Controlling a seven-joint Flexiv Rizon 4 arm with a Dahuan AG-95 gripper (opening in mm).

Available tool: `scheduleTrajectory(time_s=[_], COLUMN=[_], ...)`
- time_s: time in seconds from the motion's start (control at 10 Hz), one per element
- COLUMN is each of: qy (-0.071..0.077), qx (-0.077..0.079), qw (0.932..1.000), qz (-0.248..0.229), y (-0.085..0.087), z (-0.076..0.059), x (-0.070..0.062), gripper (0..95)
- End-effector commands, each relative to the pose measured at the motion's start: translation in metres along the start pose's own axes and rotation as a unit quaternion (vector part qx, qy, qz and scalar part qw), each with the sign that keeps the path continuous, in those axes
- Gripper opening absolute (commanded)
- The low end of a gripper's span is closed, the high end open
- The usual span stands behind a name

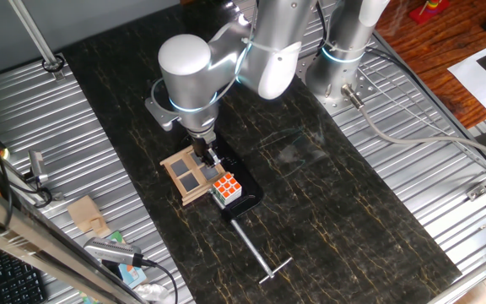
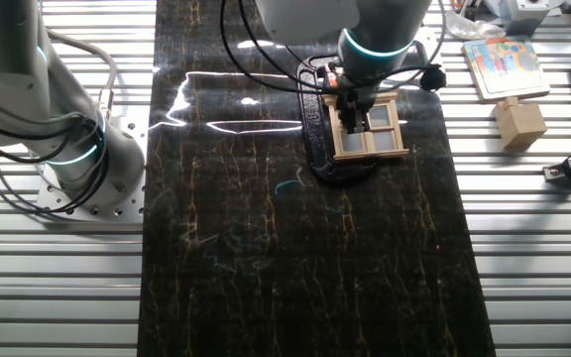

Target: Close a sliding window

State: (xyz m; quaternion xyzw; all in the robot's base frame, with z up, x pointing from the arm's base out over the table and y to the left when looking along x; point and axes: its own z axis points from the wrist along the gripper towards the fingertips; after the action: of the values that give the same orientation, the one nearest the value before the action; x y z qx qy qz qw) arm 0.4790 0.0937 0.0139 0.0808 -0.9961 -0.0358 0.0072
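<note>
While seen from one fixed view, sits near the middle of the dark marbled table (image 1: 327, 194): sliding window (image 1: 187, 175), light wood with grey panes, mounted on a black base (image 1: 247, 196). Just beside its right end, on that same base, stands a multicoloured puzzle cube (image 1: 226, 188). Extends from the base toward the near edge of the table as a metal rod with a crossbar handle (image 1: 258, 252). Comes down from above onto the top edge of the frame: gripper (image 1: 207, 157), its fingers at the wood, too hidden under the wrist to tell whether parted or clamped. Lying off to the left on the ribbed metal surface: small wooden block (image 1: 86, 214).

From the other fixed view, shows the sliding window (image 2: 370, 129) face on, four grey panes in a cross grid, near the far end of the dark table (image 2: 295, 258). Covers the upper left of the frame: gripper (image 2: 353, 111), fingers reaching down over a pane; closed or open cannot be told here either. Curves around the left and lower sides of the frame: black base (image 2: 317, 139). Resting well apart to the right: wooden block (image 2: 520, 121) and a colourful picture board (image 2: 504, 64).
</note>
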Motion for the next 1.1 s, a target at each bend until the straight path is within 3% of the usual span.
scheduleTrajectory(time_s=[0.1,0.4,0.7,0.8,1.1], qy=[0.0,0.0,-0.002,-0.001,0.008], qx=[0.002,0.004,-0.004,-0.012,-0.007], qw=[1.0,1.0,1.0,0.9999,0.9999], qz=[-0.001,-0.003,-0.002,0.001,0.004], y=[-0.001,-0.003,-0.004,-0.003,0.009], z=[0.0,-0.002,-0.002,-0.006,-0.028], x=[0.0,0.0,-0.001,-0.003,-0.013], gripper=[0.0,0.0,0.0,0.0,0.0])
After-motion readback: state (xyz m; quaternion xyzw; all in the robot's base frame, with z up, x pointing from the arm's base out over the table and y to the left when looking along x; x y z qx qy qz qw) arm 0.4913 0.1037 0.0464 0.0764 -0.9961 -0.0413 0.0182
